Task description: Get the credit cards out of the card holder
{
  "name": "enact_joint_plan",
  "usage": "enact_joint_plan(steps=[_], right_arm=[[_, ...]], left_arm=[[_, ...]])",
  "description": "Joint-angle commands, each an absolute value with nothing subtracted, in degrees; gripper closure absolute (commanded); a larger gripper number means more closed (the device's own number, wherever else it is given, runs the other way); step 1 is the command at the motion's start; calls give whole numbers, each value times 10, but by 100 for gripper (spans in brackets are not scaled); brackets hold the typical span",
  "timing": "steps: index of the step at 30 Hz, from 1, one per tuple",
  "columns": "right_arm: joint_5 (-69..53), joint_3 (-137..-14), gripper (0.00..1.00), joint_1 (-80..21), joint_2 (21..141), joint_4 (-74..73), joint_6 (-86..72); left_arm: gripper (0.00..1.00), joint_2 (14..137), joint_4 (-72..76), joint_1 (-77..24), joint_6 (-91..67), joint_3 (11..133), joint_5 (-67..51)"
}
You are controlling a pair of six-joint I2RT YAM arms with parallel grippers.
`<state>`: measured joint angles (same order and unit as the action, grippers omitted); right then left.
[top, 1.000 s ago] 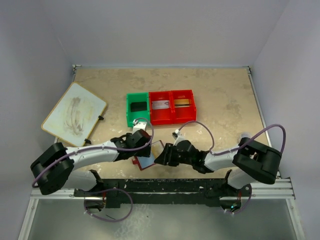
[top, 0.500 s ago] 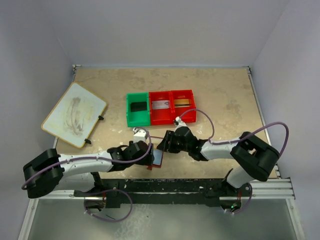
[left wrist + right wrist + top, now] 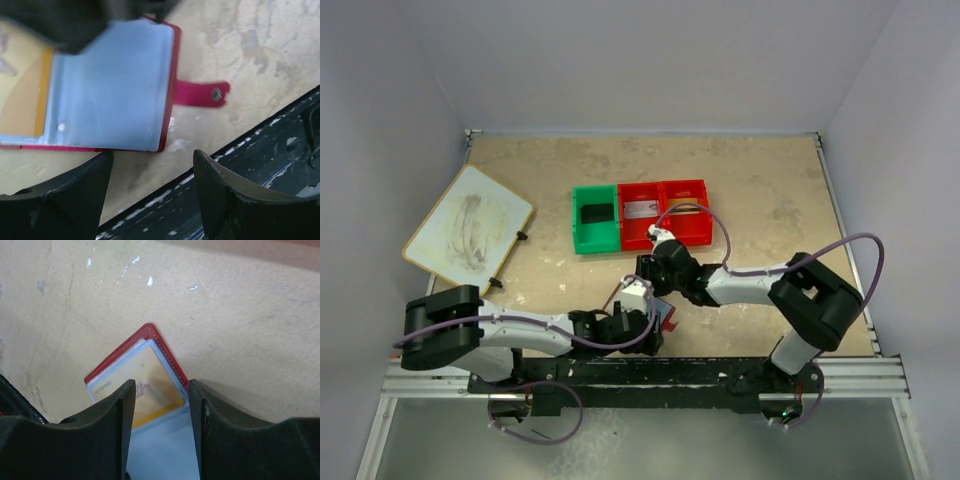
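Where the counter point(image 3: 225, 315) runs toward its near edge, at centre, lies the first entry.

Card holder point(image 3: 115, 85): red, spread open and flat on the counter, with the pale blue sleeves facing up. Its red tab point(image 3: 200, 93) sticks out from one side. A yellow-gold card point(image 3: 150, 385) sits inside a sleeve at the end beneath the right tool.

Left tool point(image 3: 152, 160): just beside one long edge of the holder. The fingers are wide apart, with bare counter between them and nothing gripped.

Right tool point(image 3: 161, 386): over the far end of the holder. The fingers are apart and the sleeved card shows in the gap. Whether the tips press on the sleeve is not clear from this angle.

Bin tray point(image 3: 596, 247): far of the holder, mid-counter, with one green compartment on the left and two red to its right.

Black card point(image 3: 593, 213): flat in the green compartment.

Silver-grey card point(image 3: 640, 210): flat in the adjoining red compartment.

White board point(image 3: 468, 230): far left of the counter, lying at an angle, well apart from tray and holder.
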<state>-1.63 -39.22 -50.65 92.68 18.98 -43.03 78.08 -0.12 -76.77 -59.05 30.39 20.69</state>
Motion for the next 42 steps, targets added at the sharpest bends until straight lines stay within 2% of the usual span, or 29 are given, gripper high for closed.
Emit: enact_joint_plan(steps=[1,7,14,16,20,23,28,32,35,42], right_arm=[[-58,-418,51,-516,939,147,-377],[-16,-429,50,-515,899,86,-375],[47,-418,49,-515,810,45,-415],[49,-399,49,-515,788,57,-447],[54,-341,49,-515,745,116,-521],[54,-287,50,-516,725,180,-566],[48,-262,53,-516,724,205,-596],[6,-243,57,-518,733,266,-610],[-8,-234,60,-529,750,311,-631],[-22,-231,65,-550,830,383,-673]], left_arm=[[36,845,19,-802,-614,352,240],[30,870,-43,-825,-650,388,263],[28,783,-78,-839,-604,392,239],[28,775,-125,-840,-578,421,232],[28,742,-213,-840,-562,463,298],[24,697,-224,-832,-543,453,341],[24,643,-226,-750,-535,411,326],[29,622,-211,-695,-515,382,306],[38,626,-187,-671,-505,374,290],[49,693,-129,-633,-506,360,254]])
